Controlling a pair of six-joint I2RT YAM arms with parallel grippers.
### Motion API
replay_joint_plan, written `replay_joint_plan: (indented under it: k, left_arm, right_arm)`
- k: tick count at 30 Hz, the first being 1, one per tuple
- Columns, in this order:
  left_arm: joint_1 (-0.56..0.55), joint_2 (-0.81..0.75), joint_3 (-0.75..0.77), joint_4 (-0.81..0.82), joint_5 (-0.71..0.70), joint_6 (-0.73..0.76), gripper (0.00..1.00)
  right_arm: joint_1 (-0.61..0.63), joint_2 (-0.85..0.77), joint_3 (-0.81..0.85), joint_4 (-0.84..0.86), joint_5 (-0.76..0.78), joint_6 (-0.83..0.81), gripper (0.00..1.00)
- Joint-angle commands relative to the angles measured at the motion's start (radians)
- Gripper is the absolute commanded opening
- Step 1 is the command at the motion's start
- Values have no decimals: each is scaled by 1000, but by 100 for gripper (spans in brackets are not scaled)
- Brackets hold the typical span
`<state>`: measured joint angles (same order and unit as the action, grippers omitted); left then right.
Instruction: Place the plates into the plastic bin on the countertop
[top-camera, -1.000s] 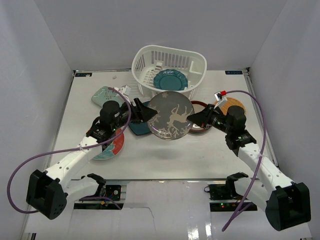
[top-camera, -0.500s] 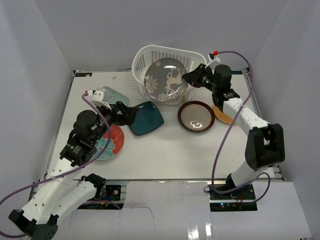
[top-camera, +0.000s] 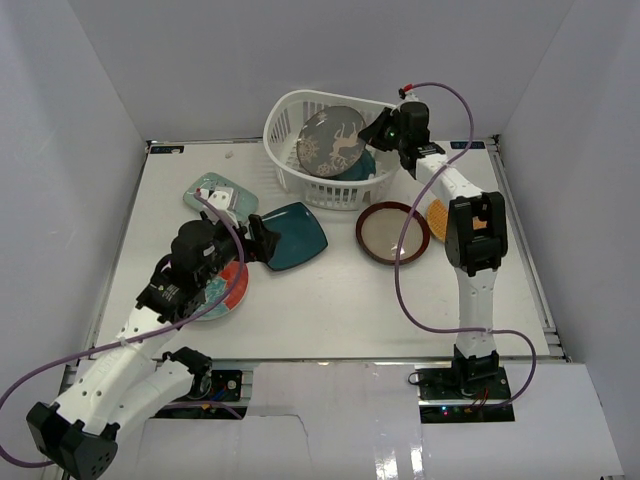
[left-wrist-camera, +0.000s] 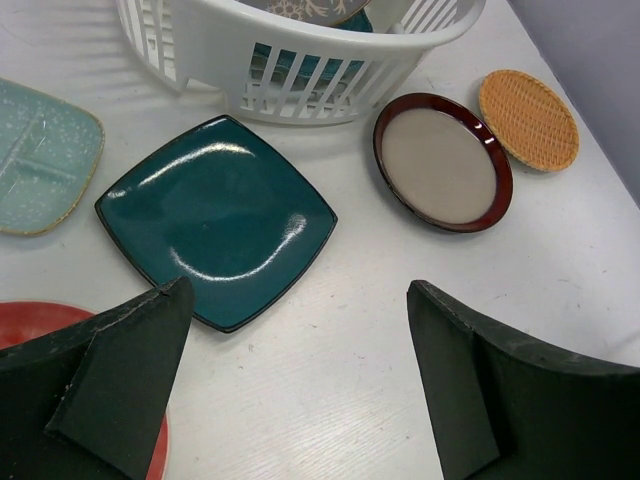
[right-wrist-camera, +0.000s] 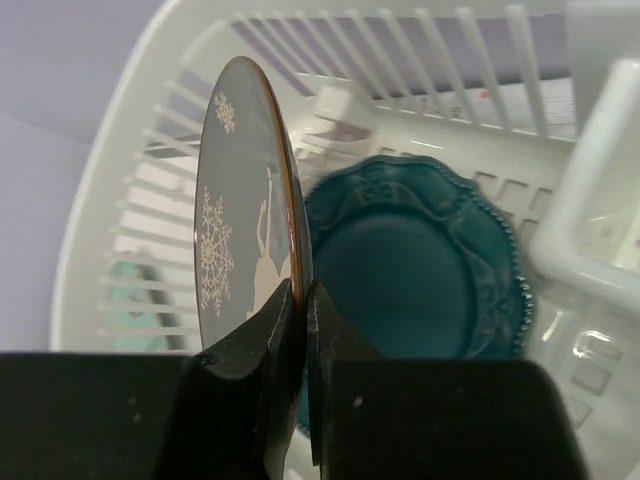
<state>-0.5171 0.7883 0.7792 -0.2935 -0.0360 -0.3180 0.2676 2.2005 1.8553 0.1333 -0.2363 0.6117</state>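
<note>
Seven plates, count them: two at the white slotted plastic bin (top-camera: 290, 105), five flat on the desk (top-camera: 330, 310). The right pincer (right-wrist-camera: 300, 300) is clenched on the rim of the grey patterned plate (right-wrist-camera: 235, 230), held on edge over the bin's hollow with its long axis rising from the fingers and its snowflake face turned to 9 o'clock (wrist view). Below it the teal scalloped plate (right-wrist-camera: 410, 270) lies flat. The bin sits at 12 o'clock. Glossy dark teal square plate (left-wrist-camera: 215, 215) centre-left, brown-rimmed beige plate (left-wrist-camera: 440, 160) at 3, orange woven-look plate (left-wrist-camera: 528, 118) just beyond, pale mint plate (left-wrist-camera: 40, 155) at 10, red-and-teal plate (top-camera: 225, 290) at 8. The left pincer (left-wrist-camera: 300, 290) hovers released, empty
</note>
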Motion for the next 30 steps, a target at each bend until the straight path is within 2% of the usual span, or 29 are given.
replay_joint_plan:
  k: [1,7,10,11,13,14,16,22,25,26,27,28,29,30]
  left_arm:
    - [2,8,9,1,22,14,98]
    - [8,29,12,2,30,14,98]
    - [14,29,11,2,25,14,98]
    - [14,31,9,1,21,14,98]
    - [17,31,9,1,15,17,98]
    - [19,31,8,1,10,19,98]
    - [19,29,8,1,1,20,98]
    - [20,20,6,-1,-10,17,98]
    - [22,12,5,-2,-21,19,98]
    - [22,9,5,-4,-21,19,98]
    - [22,6,3,-4,-22,20,98]
    - [22,0,6,-4,-18,20,98]
    - [23,-4,8,-4,-15,20,98]
    - [23,-6,8,-3,-12,22,98]
  right_arm:
    - [-4,14,146,-12,52,-55,8]
    - [8,68,185,-95,89,-148,8]
    - [18,51,151,-107,135,-194,32]
    - [22,47,148,-112,150,-220,54]
    - [31,38,151,-132,193,-256,72]
    - [35,38,154,-132,209,-295,85]
    - [47,27,157,-181,267,-334,97]
    - [59,-37,137,-216,313,-403,92]
    - [61,-155,38,-227,307,-392,98]
    - [62,-274,-31,-207,310,-382,91]
    - [62,-350,-235,-171,310,-366,85]
    - [62,-422,-357,-125,308,-315,78]
    - [62,-575,-486,-7,311,-285,65]
    - [62,-647,-731,47,313,-255,61]
